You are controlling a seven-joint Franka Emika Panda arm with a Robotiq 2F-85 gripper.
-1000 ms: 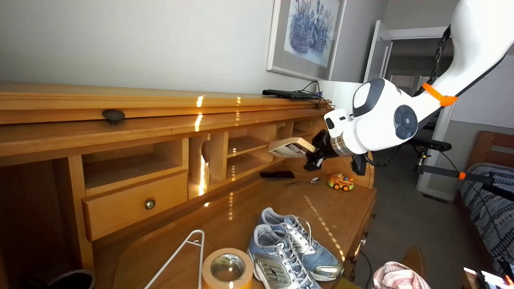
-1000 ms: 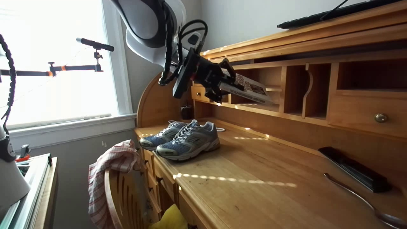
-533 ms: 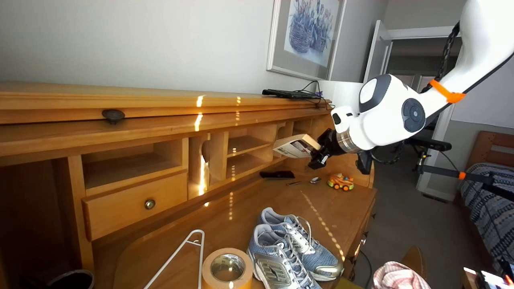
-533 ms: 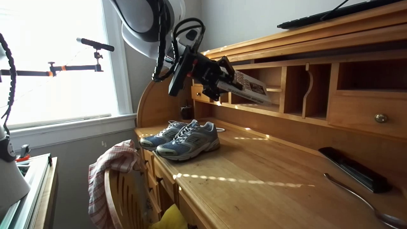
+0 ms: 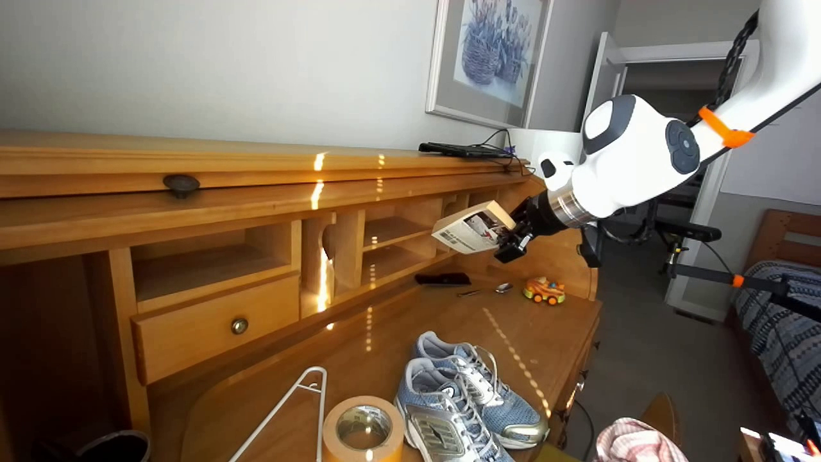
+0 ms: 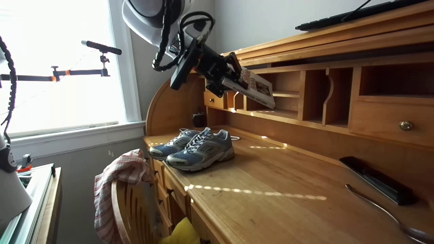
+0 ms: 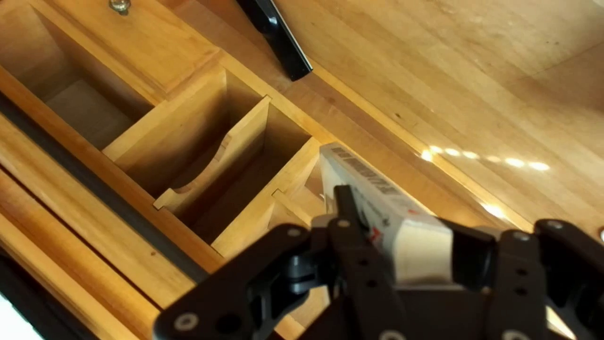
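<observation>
here's the hand [image 7: 406, 224] clamped on a book [image 7: 373, 182], cover to cover, biting near one end! the book hangs in the air over the tabletop [image 6: 271, 173], in front of the cubbies [image 6: 287, 95]. its long axis runs straight out from the hand, far end pitched downward, and in the wrist view the upright divider [image 7: 247, 136] sits off to the book's left, apart from its tip.

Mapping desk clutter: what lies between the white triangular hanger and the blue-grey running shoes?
A tan, ring-shaped roll of tape, seen in an exterior view.
</observation>
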